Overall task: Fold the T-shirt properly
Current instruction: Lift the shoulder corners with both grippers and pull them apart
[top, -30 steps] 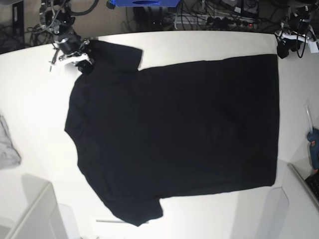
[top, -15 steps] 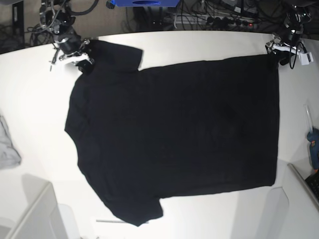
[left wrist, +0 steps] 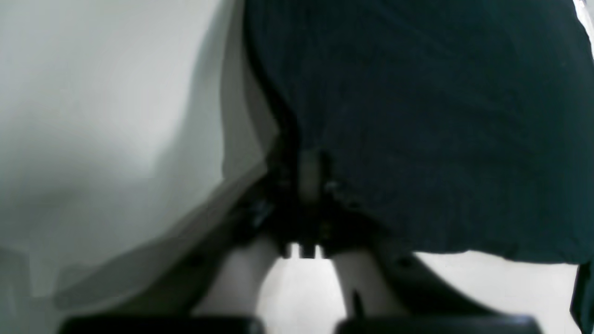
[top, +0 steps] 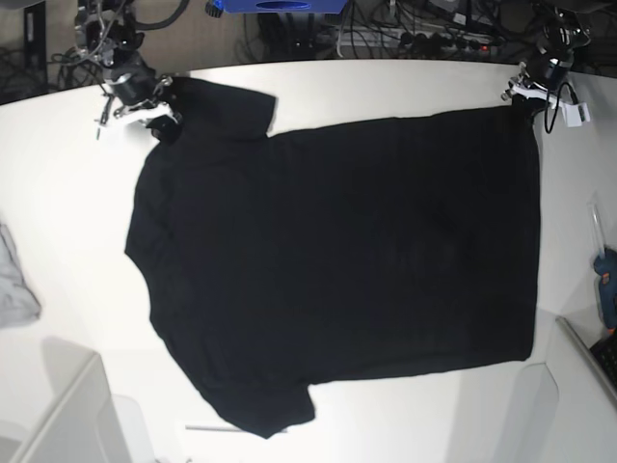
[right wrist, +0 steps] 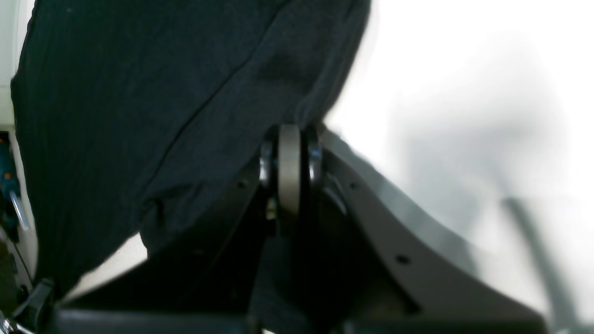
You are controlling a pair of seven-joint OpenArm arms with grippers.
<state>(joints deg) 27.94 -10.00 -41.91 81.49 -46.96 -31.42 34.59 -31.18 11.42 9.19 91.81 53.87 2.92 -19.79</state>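
**T-shirt spread flat as both grippers hold its far edge**

T-shirt (top: 337, 260), plain black and short-sleeved, lies spread across the white table (top: 67, 212) in the base view, its collar end toward that view's left and its hem toward the right, one sleeve reaching the far edge and the other the near edge. The right gripper (top: 154, 114) sits at the far sleeve, on the view's left; its wrist camera shows the fingers (right wrist: 289, 167) pressed together with the sleeve's dark cloth (right wrist: 176, 102) bunched at and around them. The left gripper (top: 525, 95) sits at the far hem corner, on the view's right; its wrist camera, blurred, shows the jaws drawn close at the edge of the black fabric (left wrist: 417, 116), which drapes over the tips, so the grip appears clamped on the shirt. A small grey cloth (top: 14, 285) rests at the table's left edge, well apart from the shirt. A blue tool (top: 605, 282) lies off the table's right side.
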